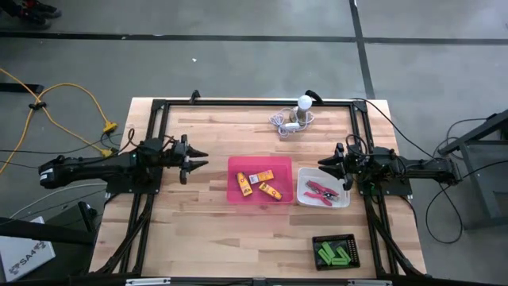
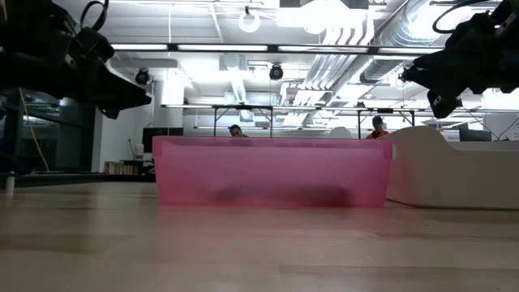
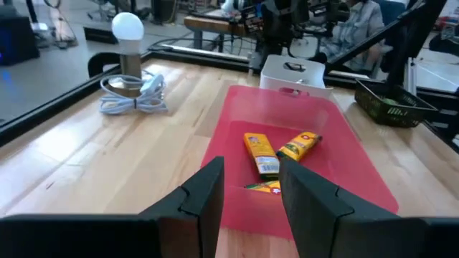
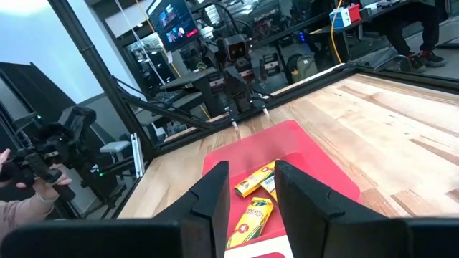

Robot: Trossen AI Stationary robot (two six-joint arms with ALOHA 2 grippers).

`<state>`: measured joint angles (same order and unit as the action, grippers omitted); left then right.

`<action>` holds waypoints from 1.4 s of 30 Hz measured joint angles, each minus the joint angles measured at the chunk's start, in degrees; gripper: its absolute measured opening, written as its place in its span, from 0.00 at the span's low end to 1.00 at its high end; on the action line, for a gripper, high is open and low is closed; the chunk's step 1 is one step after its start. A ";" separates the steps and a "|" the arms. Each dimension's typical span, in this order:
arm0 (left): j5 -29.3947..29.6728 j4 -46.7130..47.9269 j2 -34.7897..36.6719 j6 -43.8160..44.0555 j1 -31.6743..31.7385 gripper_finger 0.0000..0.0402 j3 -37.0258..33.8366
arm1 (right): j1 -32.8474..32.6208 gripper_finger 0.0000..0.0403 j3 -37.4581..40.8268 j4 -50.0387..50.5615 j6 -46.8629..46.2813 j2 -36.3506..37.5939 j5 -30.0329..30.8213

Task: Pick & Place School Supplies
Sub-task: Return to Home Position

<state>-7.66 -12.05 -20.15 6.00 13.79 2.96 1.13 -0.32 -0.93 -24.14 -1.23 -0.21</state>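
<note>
Three yellow-orange blocks (image 1: 262,184) lie flat in the pink tray (image 1: 238,171) at the table's middle; they also show in the left wrist view (image 3: 262,154). Pink-handled pliers (image 1: 320,191) lie in the white tray (image 1: 304,179) to its right. Green sticks (image 1: 333,254) fill the black tray (image 1: 317,240) at the near right. My left gripper (image 1: 198,159) hangs open and level, left of the pink tray, with nothing between its fingers (image 3: 208,201). My right gripper (image 1: 324,167) stands open and level above the white tray's far edge, also holding nothing (image 4: 251,190).
A white bulb on a base with a coiled grey cord (image 1: 295,117) stands near the far edge. A black frame (image 1: 254,102) runs around the tabletop. Bare wood lies left of the pink tray and along the near edge. People sit in the room behind (image 2: 377,123).
</note>
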 joint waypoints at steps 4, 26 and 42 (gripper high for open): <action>1.17 0.09 2.37 -0.02 -1.79 0.33 -1.06 | 0.01 0.25 0.00 0.00 0.00 0.00 0.00; 3.43 13.01 12.92 1.25 -1.95 0.33 -1.33 | 0.01 0.25 0.01 0.00 0.00 0.00 0.01; 3.48 13.64 12.51 2.89 -1.97 0.33 -1.38 | 0.02 0.25 0.00 0.00 0.00 0.00 0.00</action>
<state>-4.19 1.58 -7.64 8.88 11.81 1.58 1.15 -0.32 -0.93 -24.14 -1.23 -0.21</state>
